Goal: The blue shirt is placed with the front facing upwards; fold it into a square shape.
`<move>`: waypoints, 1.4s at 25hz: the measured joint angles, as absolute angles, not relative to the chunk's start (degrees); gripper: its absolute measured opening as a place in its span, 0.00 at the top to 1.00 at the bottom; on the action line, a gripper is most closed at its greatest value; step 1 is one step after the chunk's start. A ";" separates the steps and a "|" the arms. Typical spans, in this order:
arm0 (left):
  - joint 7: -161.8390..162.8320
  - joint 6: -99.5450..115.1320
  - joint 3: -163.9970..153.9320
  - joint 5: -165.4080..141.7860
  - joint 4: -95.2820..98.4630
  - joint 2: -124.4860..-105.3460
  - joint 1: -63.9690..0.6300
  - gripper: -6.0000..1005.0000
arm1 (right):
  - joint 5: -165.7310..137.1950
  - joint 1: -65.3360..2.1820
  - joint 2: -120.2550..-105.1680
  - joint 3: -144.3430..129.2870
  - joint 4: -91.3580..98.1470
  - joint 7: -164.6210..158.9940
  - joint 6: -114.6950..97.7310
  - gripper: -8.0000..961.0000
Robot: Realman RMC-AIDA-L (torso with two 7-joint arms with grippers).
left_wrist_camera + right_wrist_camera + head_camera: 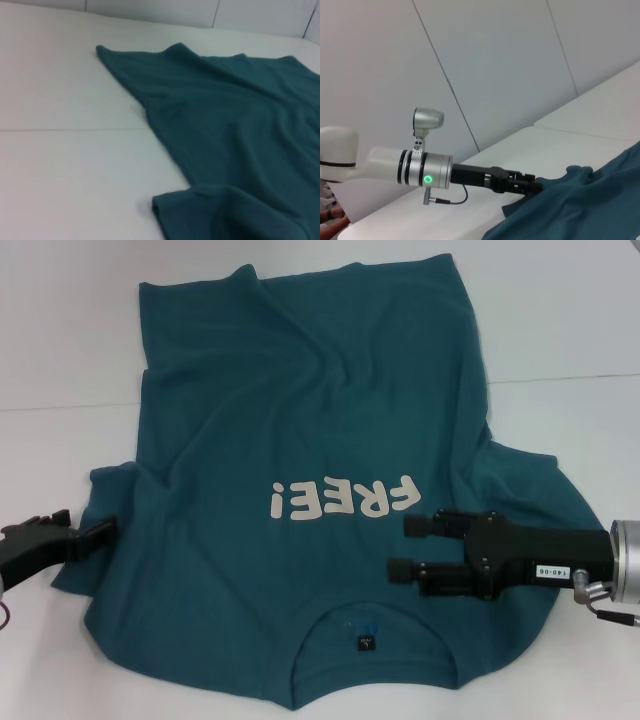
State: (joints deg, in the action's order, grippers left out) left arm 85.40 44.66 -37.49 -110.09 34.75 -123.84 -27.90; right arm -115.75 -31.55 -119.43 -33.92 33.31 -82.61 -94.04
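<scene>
Dark teal-blue cotton T-shirt point(300, 440): print up, collar toward robot, long axis running away. Left gripper point(95, 531) is starting to close at its sleeve edge. Right gripper point(408, 546) spread wide above the chest.

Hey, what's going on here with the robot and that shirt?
A robot with two arms is working on folding a blue shirt that lies spread out, print side up, on a white table. The collar is nearest the robot and the cloth is wrinkled, with no fold made yet. The left gripper is at the edge of the shirt's sleeve on the robot's left. The right gripper is open, over the cloth just beside the "FREE!" print.
</scene>
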 joint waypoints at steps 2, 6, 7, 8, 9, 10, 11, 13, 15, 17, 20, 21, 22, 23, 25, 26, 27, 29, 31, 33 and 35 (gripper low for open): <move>85.64 44.17 -37.59 -110.93 34.67 -123.84 -27.98 0.21 | -115.61 -31.53 -119.43 -33.92 33.31 -82.61 -94.03 0.07; 85.86 44.04 -37.65 -111.45 34.63 -123.84 -28.13 0.35 | -115.57 -31.44 -119.43 -33.92 33.38 -82.61 -94.03 0.07; 85.86 44.03 -37.74 -111.45 34.62 -123.84 -28.15 0.39 | -115.57 -31.43 -119.43 -33.92 33.40 -82.61 -94.04 0.07; 85.86 44.03 -37.93 -111.45 34.62 -123.84 -28.17 0.43 | -115.57 -31.43 -119.43 -33.92 33.40 -82.61 -94.04 0.07; 85.86 44.03 -38.14 -111.45 34.62 -123.86 -28.22 0.47 | -115.57 -31.42 -119.43 -33.92 33.40 -82.61 -94.04 0.07; 85.86 44.02 -38.28 -111.45 34.62 -123.88 -28.25 0.51 | -115.56 -31.41 -119.42 -33.92 33.40 -82.61 -94.04 0.07; 85.86 43.95 -38.37 -111.45 34.62 -123.90 -28.30 0.55 | -115.56 -31.40 -119.43 -33.92 33.40 -82.61 -94.04 0.07; 85.87 43.65 -38.54 -111.45 34.62 -123.91 -28.40 0.61 | -115.56 -31.37 -119.43 -33.92 33.40 -82.61 -94.04 0.07; 85.89 43.54 -38.77 -111.45 34.62 -123.92 -28.46 0.67 | -115.56 -31.33 -119.43 -33.93 33.42 -82.61 -94.04 0.07; 85.92 43.53 -38.92 -111.45 34.62 -123.92 -28.50 0.73 | -115.54 -31.32 -119.43 -33.92 33.46 -82.61 -94.04 0.07; 85.95 43.51 -38.95 -111.44 34.62 -123.93 -28.50 0.83 | -115.49 -31.30 -119.43 -33.93 33.48 -82.61 -94.04 0.07; 85.97 43.51 -38.97 -111.44 34.63 -123.93 -28.51 0.87 | -115.47 -31.30 -119.42 -33.92 33.50 -82.61 -94.04 0.07; 86.01 43.50 -38.99 -111.44 34.62 -123.93 -28.53 0.91 | -115.45 -31.29 -119.43 -33.92 33.52 -82.61 -94.04 0.07; 86.10 43.50 -39.01 -111.44 34.62 -123.93 -28.55 0.95 | -115.43 -31.29 -119.43 -33.92 33.54 -82.61 -94.04 0.07; 86.41 43.50 -39.02 -111.44 34.63 -123.93 -28.56 0.99 | -115.40 -31.28 -119.43 -33.92 33.58 -82.61 -94.04 0.07; 86.52 43.51 -39.02 -111.44 34.63 -123.93 -28.56 0.99 | -115.35 -31.28 -119.43 -33.92 33.58 -82.61 -93.96 0.07; 86.61 43.56 -39.02 -111.44 34.67 -123.93 -28.56 0.99 | -115.28 -31.28 -119.42 -33.92 33.58 -82.61 -93.78 0.07; 86.63 43.69 -39.02 -111.44 34.82 -123.93 -28.54 0.99 | -115.03 -31.28 -119.42 -33.93 33.50 -82.61 -93.56 0.07; 86.64 43.68 -39.00 -111.33 35.06 -123.93 -28.45 0.99 | -114.79 -31.28 -119.43 -33.92 33.46 -82.61 -93.45 0.07; 86.66 43.54 -38.75 -111.18 35.46 -123.93 -28.29 0.99 | -114.58 -31.29 -119.43 -33.92 33.37 -82.61 -93.40 0.07; 86.90 43.41 -38.50 -111.12 36.22 -123.93 -28.04 0.99 | -114.29 -31.31 -119.43 -33.92 33.08 -82.61 -93.32 0.07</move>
State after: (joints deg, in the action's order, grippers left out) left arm 86.90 43.41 -38.50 -111.12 36.22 -123.93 -28.04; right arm -114.29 -31.31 -119.43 -33.92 33.08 -82.61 -93.32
